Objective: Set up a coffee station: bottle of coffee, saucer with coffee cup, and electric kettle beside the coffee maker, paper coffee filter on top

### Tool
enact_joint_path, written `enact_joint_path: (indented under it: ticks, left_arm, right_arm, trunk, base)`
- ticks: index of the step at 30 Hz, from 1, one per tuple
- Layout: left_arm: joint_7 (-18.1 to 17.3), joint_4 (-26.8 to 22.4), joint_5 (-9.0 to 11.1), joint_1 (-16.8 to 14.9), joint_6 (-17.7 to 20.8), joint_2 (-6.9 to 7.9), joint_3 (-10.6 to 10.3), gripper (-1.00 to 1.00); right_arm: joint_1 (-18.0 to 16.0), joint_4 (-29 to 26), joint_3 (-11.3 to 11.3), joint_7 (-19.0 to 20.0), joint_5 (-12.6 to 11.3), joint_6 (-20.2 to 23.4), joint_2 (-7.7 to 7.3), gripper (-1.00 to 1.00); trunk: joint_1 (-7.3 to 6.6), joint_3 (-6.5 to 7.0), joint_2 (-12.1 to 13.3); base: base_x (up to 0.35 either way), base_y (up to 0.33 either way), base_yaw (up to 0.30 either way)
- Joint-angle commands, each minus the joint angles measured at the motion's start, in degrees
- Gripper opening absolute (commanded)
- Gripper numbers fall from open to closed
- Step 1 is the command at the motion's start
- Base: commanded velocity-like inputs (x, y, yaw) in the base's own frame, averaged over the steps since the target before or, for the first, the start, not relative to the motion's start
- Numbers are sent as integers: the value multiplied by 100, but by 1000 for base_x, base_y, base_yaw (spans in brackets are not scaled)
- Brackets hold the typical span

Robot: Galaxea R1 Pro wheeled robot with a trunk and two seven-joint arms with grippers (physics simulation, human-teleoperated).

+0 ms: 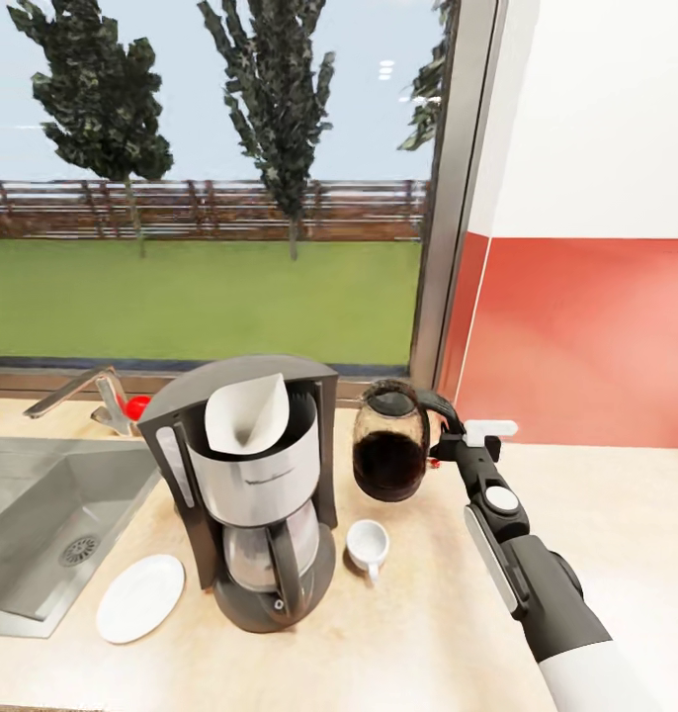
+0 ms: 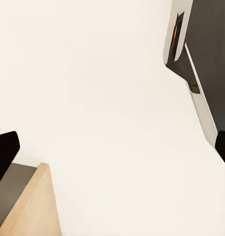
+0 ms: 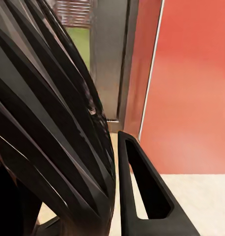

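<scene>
Head view: filter (image 1: 245,415) sits on coffee maker (image 1: 255,494), right claw (image 1: 440,438) clenched on kettle (image 1: 390,453) handle beside it, cup (image 1: 367,544) not yet on saucer (image 1: 140,597), left claw's state cannot tell.

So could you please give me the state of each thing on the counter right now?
Coffee maker: upright on the counter.
Filter: in the maker's top.
Kettle: upright right of the maker, right gripper at its handle.
Cup: upright on the counter, not on the saucer.
Saucer: bare, left of the maker.
</scene>
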Motion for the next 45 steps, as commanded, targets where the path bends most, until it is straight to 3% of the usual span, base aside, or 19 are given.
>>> enact_joint_path:
  ticks: [1, 5, 10, 23, 31, 36, 38, 42, 45]
  left_arm:
    - [-4, 10, 50, -5, -21, -1, -12, 100]
    - [-6, 9, 50, -5, -21, -3, -12, 100]
    - [-4, 9, 50, -5, -21, 3, -12, 100]
    - [-4, 9, 52, -5, -27, 5, -3, 100]
    - [-4, 9, 58, -5, -28, 5, -3, 100]
    - [-4, 9, 58, -5, -28, 5, -3, 100]
    - [-4, 9, 58, -5, -29, 5, -3, 100]
    - [-4, 9, 59, -5, -28, 5, -3, 100]
    - [-4, 9, 59, -5, -29, 5, -3, 100]
  right_arm:
    - [-5, -12, 20, -39, -30, 25, -8, -100]
    - [-5, 235, 14, -46, -31, -88, -8, -100]
    - [-5, 541, 16, -41, -30, -767, 3, -100]
    - [-5, 1157, 41, -31, -48, -1474, 19, -100]
    - [-5, 1345, 42, -14, -56, -1520, 33, -100]
    - [-5, 1405, 45, 2, -57, -1517, 132, -100]
    - [-5, 1482, 157, 8, -51, -1514, 251, -100]
    - [-5, 1546, 556, -7, -48, -1519, 312, -100]
    - [-5, 1547, 601, -11, -48, -1519, 316, -100]
  trunk:
    - [3, -15, -13]
    - [3, -20, -13]
    - [3, -20, -13]
    - [3, -20, -13]
    - [3, -20, -13]
    - [3, -20, -13]
    - [3, -20, -13]
    - [3, -20, -13]
    - [3, -20, -13]
  base:
    - [0, 0, 135]
    - [0, 0, 33]
    - [0, 0, 2]
    - [59, 1, 0]
    - [71, 55, 0]
    - [9, 9, 0]
    - [1, 1, 0]
    - [0, 0, 0]
    - [0, 0, 0]
